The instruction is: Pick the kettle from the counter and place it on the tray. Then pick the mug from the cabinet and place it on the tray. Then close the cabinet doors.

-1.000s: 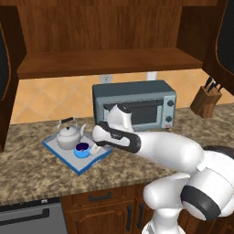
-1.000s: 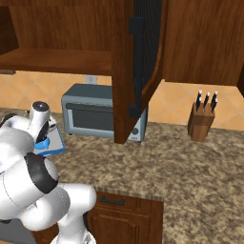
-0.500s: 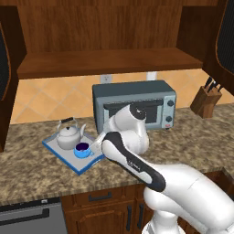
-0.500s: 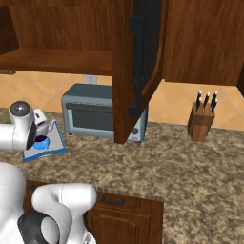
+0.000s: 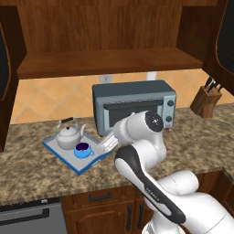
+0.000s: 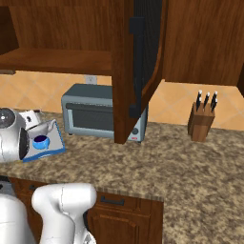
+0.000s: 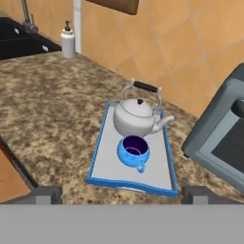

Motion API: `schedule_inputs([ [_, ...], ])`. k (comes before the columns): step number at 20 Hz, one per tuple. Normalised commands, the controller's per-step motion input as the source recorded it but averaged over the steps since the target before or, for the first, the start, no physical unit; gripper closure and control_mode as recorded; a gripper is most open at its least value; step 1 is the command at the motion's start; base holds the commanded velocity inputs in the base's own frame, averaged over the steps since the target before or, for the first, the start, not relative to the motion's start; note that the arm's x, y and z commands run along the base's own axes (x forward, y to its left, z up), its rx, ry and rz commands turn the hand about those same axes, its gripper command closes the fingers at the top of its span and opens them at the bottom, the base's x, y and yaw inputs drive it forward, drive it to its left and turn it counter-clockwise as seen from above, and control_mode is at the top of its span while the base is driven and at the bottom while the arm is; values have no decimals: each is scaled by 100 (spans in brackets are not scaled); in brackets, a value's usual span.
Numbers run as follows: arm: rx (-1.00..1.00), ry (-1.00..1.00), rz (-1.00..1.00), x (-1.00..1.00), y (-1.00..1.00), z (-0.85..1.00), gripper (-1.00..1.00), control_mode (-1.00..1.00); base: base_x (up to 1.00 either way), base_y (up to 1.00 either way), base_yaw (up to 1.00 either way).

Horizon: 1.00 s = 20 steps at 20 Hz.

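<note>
The speckled brown-beige granite-look worktop (image 7: 57, 100) has a mottled, stone-like face. On it, the flat grey tray with the bright blue rim (image 7: 106, 162) looks smooth and matt. The squat white-grey kettle (image 7: 136, 117) shines softly like glazed ware; the small blue mug (image 7: 133, 151) is glossy. The dark reddish-brown wall cabinet (image 5: 105, 34) shows wood grain.

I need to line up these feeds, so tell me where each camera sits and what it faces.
Left base view: behind the arm's left, facing the counter; the white arm rises lower right.
Right base view: behind its right, facing the open cabinet door; the arm shows lower left.
Hand view: on the hand, looking down at the tray.
All share the tray, kettle and mug.
</note>
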Motion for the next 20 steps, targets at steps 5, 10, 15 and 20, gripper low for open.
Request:
schedule_inputs([
  [5, 2, 0, -3, -43, -20, 48, -100, -100, 0, 0, 0],
  [10, 0, -1, -1, -45, -25, 39, -100, -100, 0, 0, 0],
  [15, 0, -3, 0, -36, -31, 36, -100, -100, 0, 0, 0],
  [20, 0, -13, 0, -35, -21, 36, -100, -100, 0, 0, 0],
])
